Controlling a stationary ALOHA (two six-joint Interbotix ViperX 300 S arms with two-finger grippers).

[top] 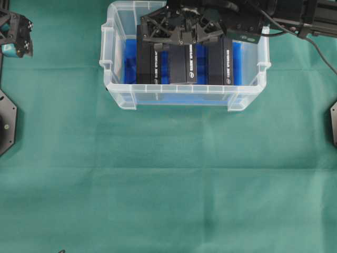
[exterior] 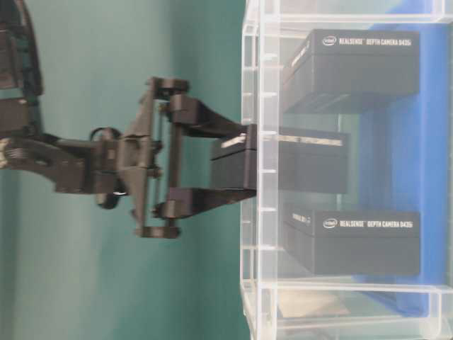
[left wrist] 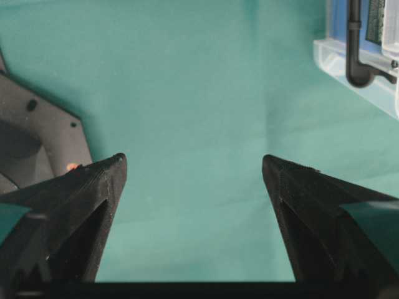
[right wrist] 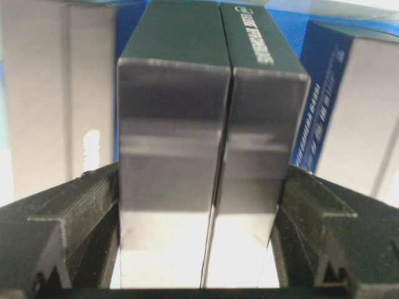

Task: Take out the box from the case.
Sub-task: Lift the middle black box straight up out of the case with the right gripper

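The case (top: 184, 98) is a clear plastic tub with a blue lining, standing at the back of the table. Three black boxes stand side by side in it. My right gripper (top: 181, 46) reaches down into the case and is shut on the middle box (top: 185, 67). In the right wrist view its fingers (right wrist: 81, 212) press both sides of the box (right wrist: 206, 137). In the table-level view the box (exterior: 311, 166) sits higher than its two neighbours, its top past the case rim (exterior: 252, 85). My left gripper (top: 16, 37) hangs open and empty at the far left.
Two other black boxes (top: 147, 66) (top: 220, 66) flank the held one inside the case. Green cloth (top: 168, 179) covers the table. Black arm bases (top: 6, 121) sit at the left and right edges. A case corner (left wrist: 355, 56) shows in the left wrist view.
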